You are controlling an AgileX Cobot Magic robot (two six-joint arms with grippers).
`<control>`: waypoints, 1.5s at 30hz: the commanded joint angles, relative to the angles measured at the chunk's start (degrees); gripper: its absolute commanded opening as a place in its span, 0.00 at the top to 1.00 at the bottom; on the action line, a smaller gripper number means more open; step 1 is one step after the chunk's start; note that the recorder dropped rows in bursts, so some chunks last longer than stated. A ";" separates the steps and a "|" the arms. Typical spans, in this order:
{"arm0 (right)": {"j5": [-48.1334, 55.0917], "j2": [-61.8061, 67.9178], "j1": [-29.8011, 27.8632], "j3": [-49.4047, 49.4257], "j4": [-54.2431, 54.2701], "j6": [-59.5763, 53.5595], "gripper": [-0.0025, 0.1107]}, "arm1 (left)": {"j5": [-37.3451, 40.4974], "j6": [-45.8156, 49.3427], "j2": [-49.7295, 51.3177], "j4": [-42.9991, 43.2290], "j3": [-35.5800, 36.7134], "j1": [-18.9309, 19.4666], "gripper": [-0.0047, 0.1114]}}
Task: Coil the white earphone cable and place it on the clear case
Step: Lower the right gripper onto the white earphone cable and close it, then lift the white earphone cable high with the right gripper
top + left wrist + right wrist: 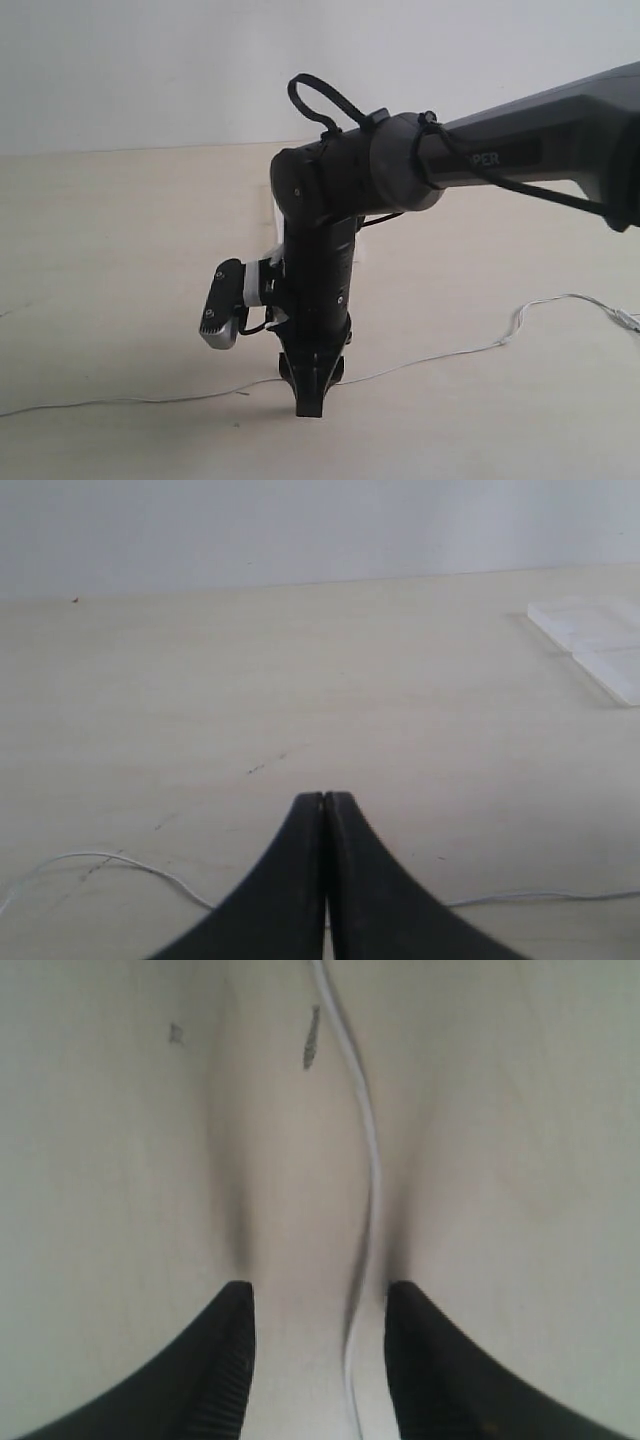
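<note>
On table (110,1160) | right gripper (318,1292) half-open, white earphone cable (373,1160) between its jaws | left gripper (325,800) closed

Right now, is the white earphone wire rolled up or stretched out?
Stretched out. The white earphone cable lies as one long wavy line across the table, with no loops showing.

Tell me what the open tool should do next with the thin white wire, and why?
Probably close the right tool on the white earphone cable. Its jaws stand open low over the table, and the cable runs between them, nearer one jaw, so it is not gripped yet. Closing should catch it for coiling.
</note>
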 commanded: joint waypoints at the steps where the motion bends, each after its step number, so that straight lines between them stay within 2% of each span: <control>1: -2.71 0.73 0.09 -0.30 0.20 0.08 0.60 | -0.66 0.08 -0.35 -0.38 0.20 -0.01 0.96; 5: -5.10 0.84 0.09 -0.30 0.02 1.92 0.60 | -0.66 0.08 -0.35 -0.38 0.20 -0.01 0.96; 29: -4.91 5.29 0.09 -0.30 -3.69 7.56 0.61 | -0.66 0.08 -0.35 -0.38 0.20 -0.01 0.96; 32: -4.02 5.29 0.09 -0.30 -3.69 7.56 0.67 | -0.66 0.08 -0.35 -0.38 0.20 -0.01 0.96; 33: -3.20 5.29 0.09 -0.30 -3.69 7.56 0.75 | -0.66 0.08 -0.35 -0.38 0.20 -0.01 0.96; 38: 0.48 5.29 0.09 -0.30 -3.69 5.83 0.98 | -0.66 0.08 -0.35 -0.38 0.20 -0.01 0.96; 45: 0.91 0.10 0.09 -0.41 -4.43 7.60 0.98 | -0.66 0.08 -0.35 -0.38 0.20 -0.01 0.96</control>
